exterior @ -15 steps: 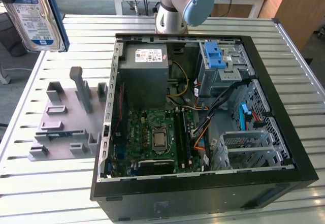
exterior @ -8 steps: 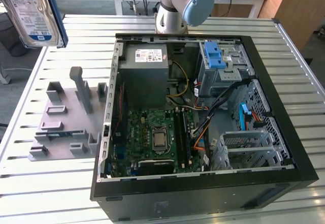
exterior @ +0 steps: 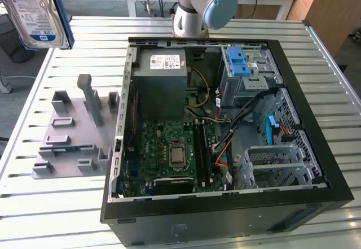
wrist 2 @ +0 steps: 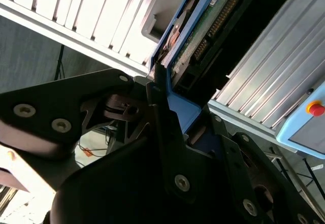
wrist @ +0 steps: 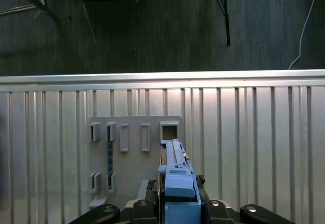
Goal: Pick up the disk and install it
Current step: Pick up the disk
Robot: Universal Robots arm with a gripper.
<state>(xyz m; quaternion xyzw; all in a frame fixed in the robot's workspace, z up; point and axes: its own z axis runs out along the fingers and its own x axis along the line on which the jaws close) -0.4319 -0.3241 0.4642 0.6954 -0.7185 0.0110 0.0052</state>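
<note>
The disk [exterior: 32,9] hangs in the air at the exterior view's upper left, above the slatted table, its white-and-blue label facing the camera and a blue rail [exterior: 62,17] along one side. In both wrist views my gripper [wrist: 177,206] is shut on the disk [wrist: 175,176], clamping it edge-on by its blue rails. The second wrist view shows a black finger [wrist 2: 156,99] pressed against the blue rail, and the disk's green circuit board [wrist 2: 203,31] beyond it. The open computer case [exterior: 121,147] lies at the table's centre, apart from the disk.
A grey holder fixture [exterior: 73,139] with empty slots sits on the table left of the case and directly under the disk [wrist: 134,142]. Inside the case are a grey power-supply box [exterior: 161,74], a blue-latched drive bay [exterior: 240,62], the motherboard [exterior: 172,150] and loose cables. The arm's base [exterior: 194,6] stands behind the case.
</note>
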